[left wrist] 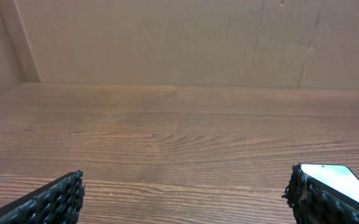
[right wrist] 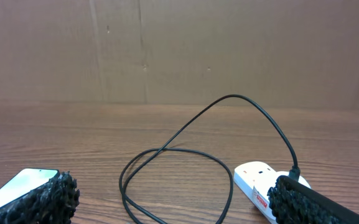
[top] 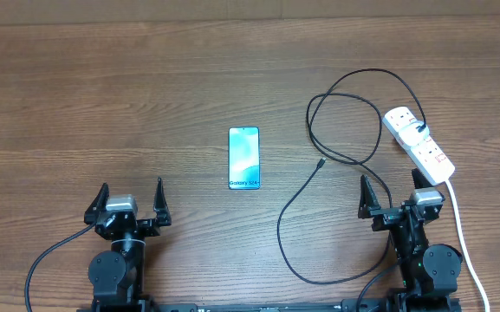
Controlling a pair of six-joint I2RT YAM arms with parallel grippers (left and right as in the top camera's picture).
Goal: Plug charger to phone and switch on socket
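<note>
The phone (top: 243,158) lies flat mid-table, blue-teal screen up; its corner shows in the left wrist view (left wrist: 335,177) and the right wrist view (right wrist: 23,183). The black charger cable (top: 353,113) loops from the white socket strip (top: 418,143) and its small connector (top: 319,163) lies right of the phone. The cable loop (right wrist: 173,174) and the socket (right wrist: 257,183) lie ahead of my right gripper. My left gripper (top: 130,201) is open and empty near the front edge, left of the phone. My right gripper (top: 391,192) is open and empty, just in front of the socket.
The socket's thick white cord (top: 459,230) runs down the right side to the front edge, close to my right arm. A brown wall (left wrist: 179,37) stands behind the wooden table (top: 102,104).
</note>
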